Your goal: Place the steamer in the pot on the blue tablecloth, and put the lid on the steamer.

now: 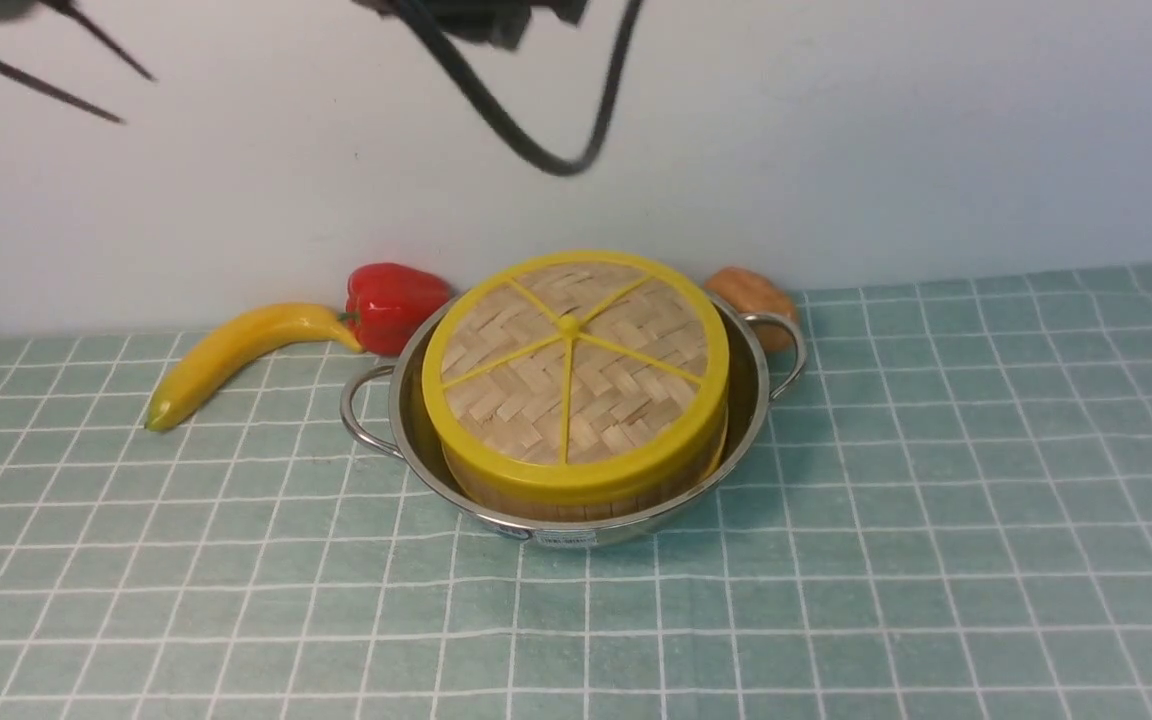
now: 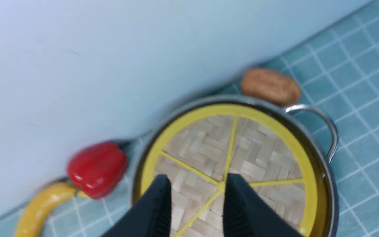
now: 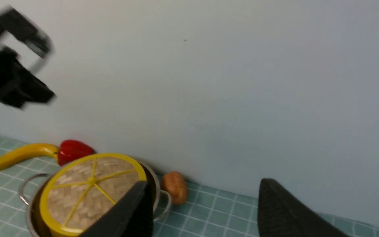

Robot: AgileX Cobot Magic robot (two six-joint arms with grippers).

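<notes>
**Lid on steamer, steamer in pot**

One blue tablecloth [image 1: 936,500]. At its centre sits one pot [image 1: 748,425], handle axis left-right, right handle farther. Inside: one steamer [image 1: 576,507], upright, capped by one lid [image 1: 576,370] lying flat. Behind: one banana [image 1: 236,350], one red pepper [image 1: 391,300], one potato [image 1: 751,292]. Left gripper [image 2: 197,179] over the lid, jaws parted, empty. Right gripper [image 3: 204,184] jaws wide, empty.

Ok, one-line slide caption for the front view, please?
Front view: lid seated on the steamer inside the pot on the blue tablecloth, banana and red pepper at its left.

steamer [image 1: 556,508]: inside hidden under lid [image 1: 571,365] | banana [image 2: 41,204]: in full view in front view
</notes>
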